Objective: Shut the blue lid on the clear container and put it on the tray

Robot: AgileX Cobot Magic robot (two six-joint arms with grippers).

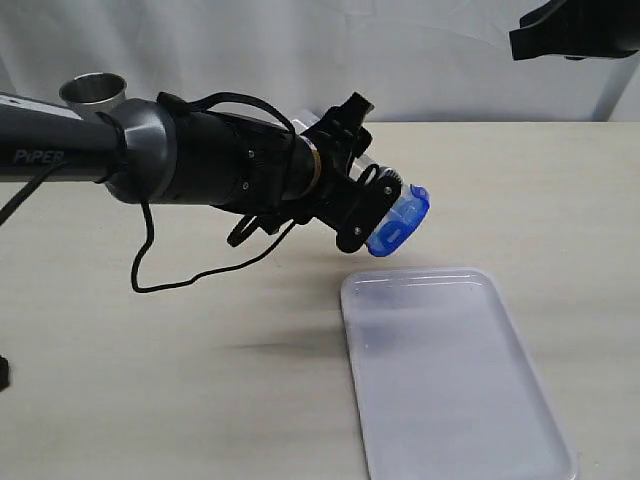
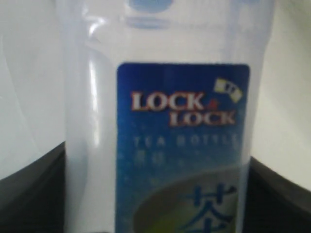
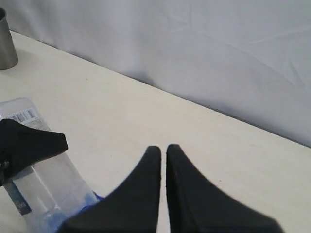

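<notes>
Lid seemingly on, left pincer grasps the container tilted near the tray for placing; right pincer hangs clenched, empty.

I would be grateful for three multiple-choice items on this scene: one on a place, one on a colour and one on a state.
1. Where is the clear container?
A. lying on the tray
B. held in the air by the left gripper
C. in the right gripper

2. What colour is the lid at the container's end?
A. red
B. green
C. blue

3. How is the right gripper?
A. shut and empty
B. shut on the lid
C. wide open

Answers:
1 B: the left gripper's fingers flank the container above the table, and the tray lies bare.
2 C: the blue lid shows past the gripper in the exterior view.
3 A: its fingers nearly meet, with nothing between them.
</notes>
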